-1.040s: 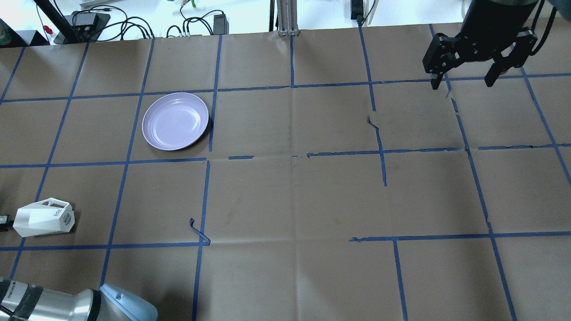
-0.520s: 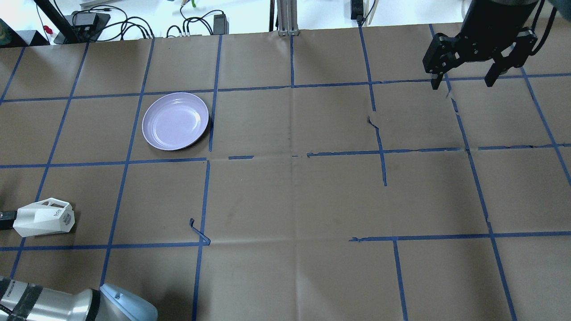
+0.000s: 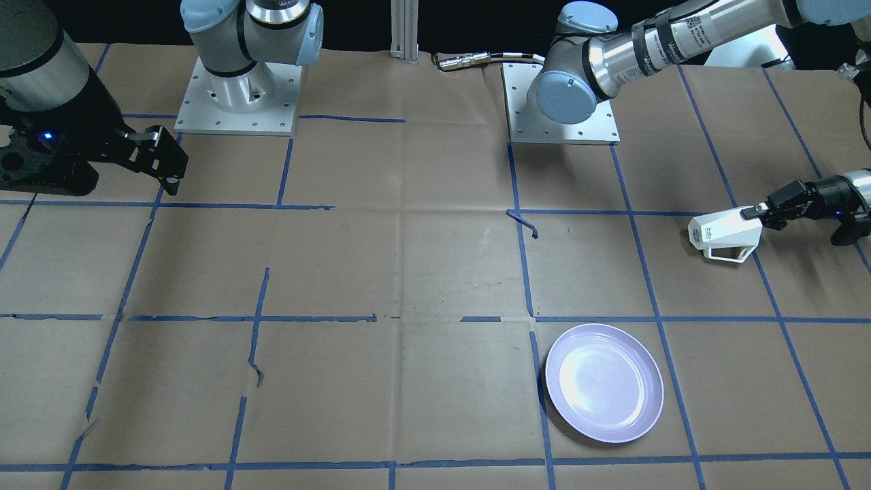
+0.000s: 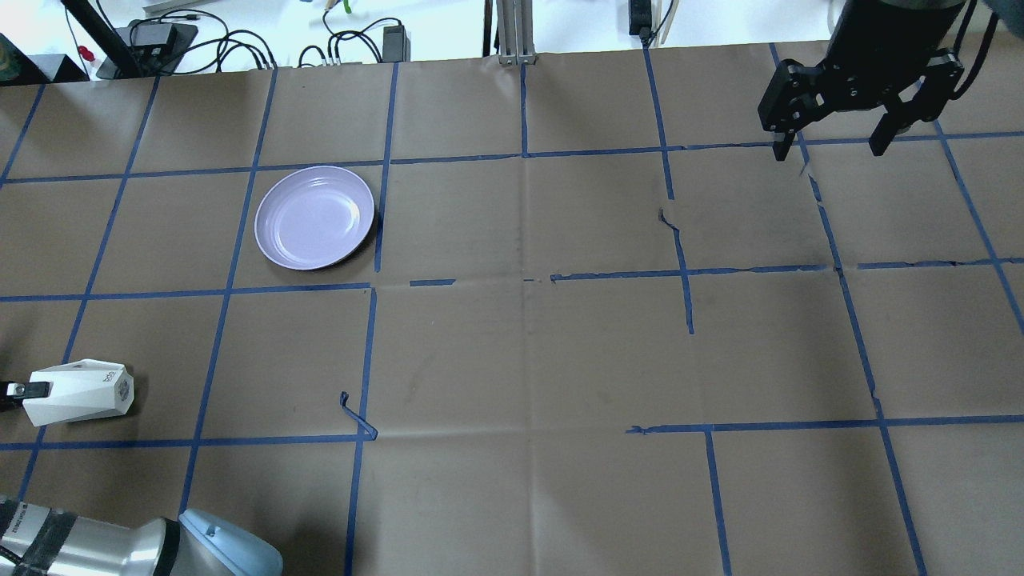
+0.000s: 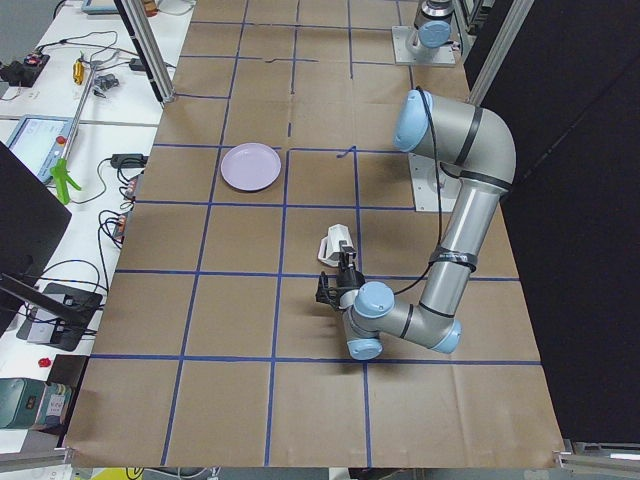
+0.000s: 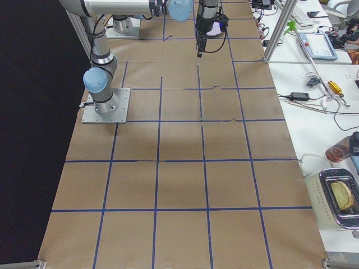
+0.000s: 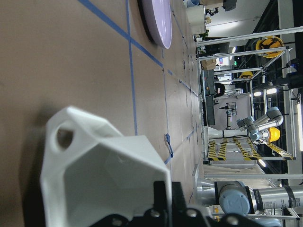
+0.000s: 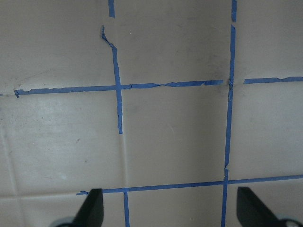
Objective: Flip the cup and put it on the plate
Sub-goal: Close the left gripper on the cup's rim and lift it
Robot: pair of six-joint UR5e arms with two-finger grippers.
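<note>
Cup (image 4: 80,392) sideways near the left edge of the table (image 4: 520,360), rim clenched in left pincer (image 3: 750,213), well apart from plate (image 4: 314,217). Right pincer (image 4: 828,148) released, fingers spread, hovering over far-right corner.

Brown paper (image 4: 520,360) covers the table, marked into squares by blue tape (image 4: 240,240). A loose curl of tape (image 4: 358,416) lifts near one crossing, and there is a ragged break (image 4: 666,216) farther across. Past the far edge stand an aluminium post (image 4: 512,32) and a cabled black power brick (image 4: 394,42); on the side bench a metal tray (image 6: 324,196) holds what may be food.
</note>
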